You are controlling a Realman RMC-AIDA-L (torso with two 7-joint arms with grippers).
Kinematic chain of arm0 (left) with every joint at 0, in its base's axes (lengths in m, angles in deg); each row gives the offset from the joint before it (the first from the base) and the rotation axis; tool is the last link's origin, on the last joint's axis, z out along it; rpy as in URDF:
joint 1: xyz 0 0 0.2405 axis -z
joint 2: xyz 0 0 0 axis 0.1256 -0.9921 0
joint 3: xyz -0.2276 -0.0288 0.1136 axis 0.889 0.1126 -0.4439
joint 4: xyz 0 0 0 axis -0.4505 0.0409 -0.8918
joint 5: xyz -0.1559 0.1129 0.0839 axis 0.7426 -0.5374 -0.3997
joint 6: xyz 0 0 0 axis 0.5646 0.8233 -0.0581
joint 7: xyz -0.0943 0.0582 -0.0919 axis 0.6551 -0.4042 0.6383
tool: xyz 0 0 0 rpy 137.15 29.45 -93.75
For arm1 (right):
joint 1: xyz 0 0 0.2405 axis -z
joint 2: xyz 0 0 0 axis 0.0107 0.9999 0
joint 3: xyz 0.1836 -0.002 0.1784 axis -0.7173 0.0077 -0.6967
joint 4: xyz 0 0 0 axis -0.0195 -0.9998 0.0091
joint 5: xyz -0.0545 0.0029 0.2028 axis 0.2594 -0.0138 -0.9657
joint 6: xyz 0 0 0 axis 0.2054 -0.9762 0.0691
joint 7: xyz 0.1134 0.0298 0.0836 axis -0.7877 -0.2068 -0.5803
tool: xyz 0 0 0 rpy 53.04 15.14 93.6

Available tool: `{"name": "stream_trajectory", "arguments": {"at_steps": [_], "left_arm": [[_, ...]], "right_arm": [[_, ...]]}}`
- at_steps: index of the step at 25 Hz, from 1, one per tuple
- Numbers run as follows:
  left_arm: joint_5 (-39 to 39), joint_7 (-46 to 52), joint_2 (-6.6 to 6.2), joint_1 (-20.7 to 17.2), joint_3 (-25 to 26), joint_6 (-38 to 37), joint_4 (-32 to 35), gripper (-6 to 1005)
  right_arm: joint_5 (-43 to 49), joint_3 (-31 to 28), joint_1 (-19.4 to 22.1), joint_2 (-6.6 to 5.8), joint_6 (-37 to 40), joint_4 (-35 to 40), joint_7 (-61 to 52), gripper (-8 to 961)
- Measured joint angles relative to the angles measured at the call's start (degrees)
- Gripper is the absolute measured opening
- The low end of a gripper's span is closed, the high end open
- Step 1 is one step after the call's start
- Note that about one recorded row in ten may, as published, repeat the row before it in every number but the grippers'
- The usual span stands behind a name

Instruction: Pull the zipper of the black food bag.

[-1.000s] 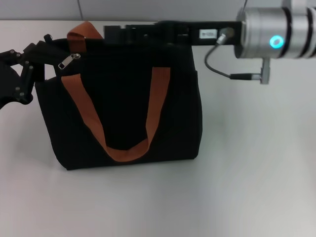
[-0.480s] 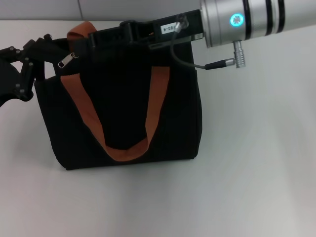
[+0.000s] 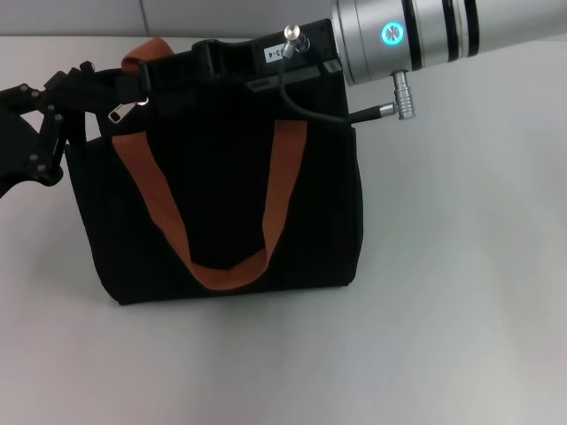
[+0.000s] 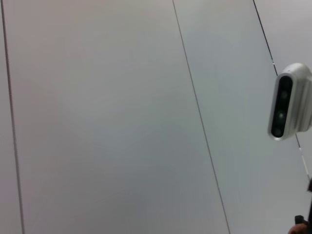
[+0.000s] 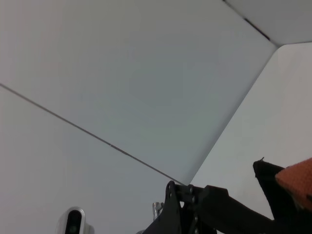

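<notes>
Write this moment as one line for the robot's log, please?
right gripper: over bag top, reaching at the zipper | left gripper: at the bag's top left corner | black food bag: upright on table

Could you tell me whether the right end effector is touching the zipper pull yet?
Cannot tell. In the head view the right end effector overlaps the zipper pull.
</notes>
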Motion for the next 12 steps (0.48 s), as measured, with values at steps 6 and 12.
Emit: {"name": "stream_trajectory", "arguments": {"at_steps": [6, 12], "left_arm": [[0.01, 0.0, 0.19, 0.46, -0.17, -0.05, -0.32, 21], [0.01, 0.0, 0.24, 0.85, 0.07, -0.36, -0.81, 21]], "right_arm": [[-0.4, 0.11, -0.97, 0.12, -1.81, -1.36, -0.22, 755], [-4.9, 6.01, -1.21, 0.11, -4.03, -1.45, -0.24, 755]]}}
